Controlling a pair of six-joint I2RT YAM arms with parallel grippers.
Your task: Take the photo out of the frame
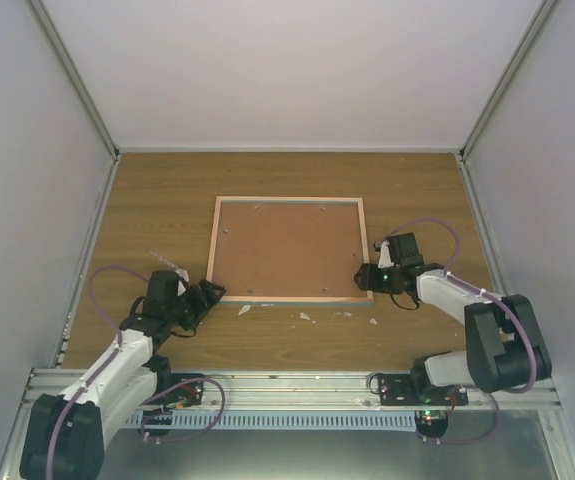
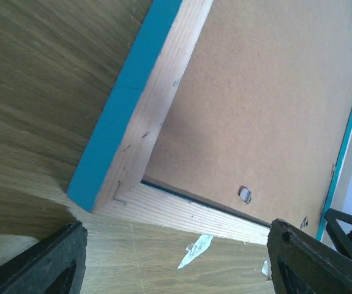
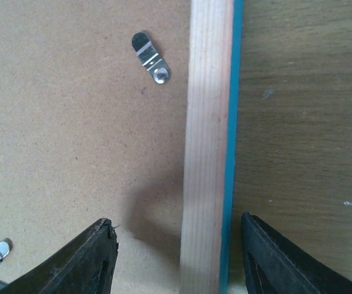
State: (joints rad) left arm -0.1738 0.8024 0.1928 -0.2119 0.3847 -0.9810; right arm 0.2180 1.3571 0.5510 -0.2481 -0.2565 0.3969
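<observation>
Clips [image 3: 150, 57] on the back of the frame [image 1: 289, 299] are already turned aside. Right claw [image 3: 176, 222] gapes wide astride its rail; left claw [image 2: 177, 228], even wider, could steady the near corner.

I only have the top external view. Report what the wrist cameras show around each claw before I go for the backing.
Observer: The right claw is open, with the frame rail between its fingers, one over the backing board, one over the table.
Operator: Give me the fasteners there.
Observer: A metal clip lies on the board, stopping short of the wood rail.
Operator: Now the left side.
Observer: The left claw is open, with the frame's corner just ahead of its fingers.
</observation>
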